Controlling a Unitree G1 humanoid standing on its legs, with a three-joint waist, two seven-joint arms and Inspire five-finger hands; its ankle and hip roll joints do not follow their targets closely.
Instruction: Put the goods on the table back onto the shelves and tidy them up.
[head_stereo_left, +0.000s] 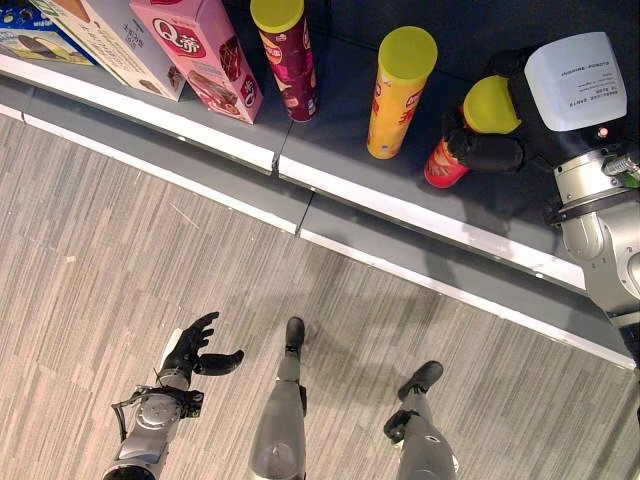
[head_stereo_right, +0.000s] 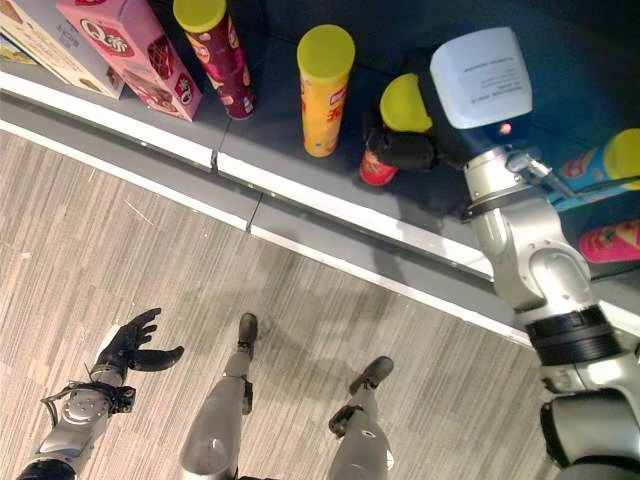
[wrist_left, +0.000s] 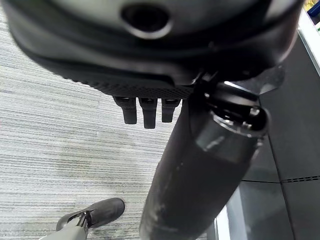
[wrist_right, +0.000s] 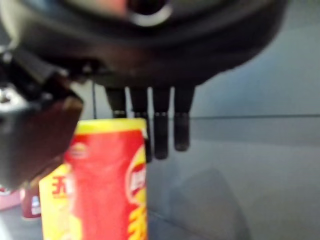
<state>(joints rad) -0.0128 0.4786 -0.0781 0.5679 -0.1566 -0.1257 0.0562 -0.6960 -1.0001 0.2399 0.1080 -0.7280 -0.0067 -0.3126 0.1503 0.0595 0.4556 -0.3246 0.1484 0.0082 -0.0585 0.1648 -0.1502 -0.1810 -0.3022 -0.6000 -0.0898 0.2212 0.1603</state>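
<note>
Looking down in the left eye view, we see the right hand (head_stereo_left: 487, 150) on the dark shelf (head_stereo_left: 330, 150), thumb and fingers wrapped round a red crisp can (head_stereo_left: 447, 165) with a yellow lid, upright. Just beside it stands a yellow crisp can (head_stereo_left: 398, 95), then a maroon crisp can (head_stereo_left: 286, 60), then a pink snack box (head_stereo_left: 205, 55) and a beige box (head_stereo_left: 110, 40). A blue box (head_stereo_left: 35, 42) sits at the far left. The left hand (head_stereo_left: 195, 350) hangs low over the striped grey floor (head_stereo_left: 100, 260), fingers spread, holding nothing.

Right eye view: same row, plus two more cans (head_stereo_right: 610, 195) past the right arm, partly hidden.

Left wrist view: we see straight fingers (wrist_left: 144, 110) over the floor, nothing between them.

Right wrist view: the red crisp can fills the foreground by the thumb, fingers (wrist_right: 160, 125) reach down behind it, the yellow crisp can beside it.
</note>
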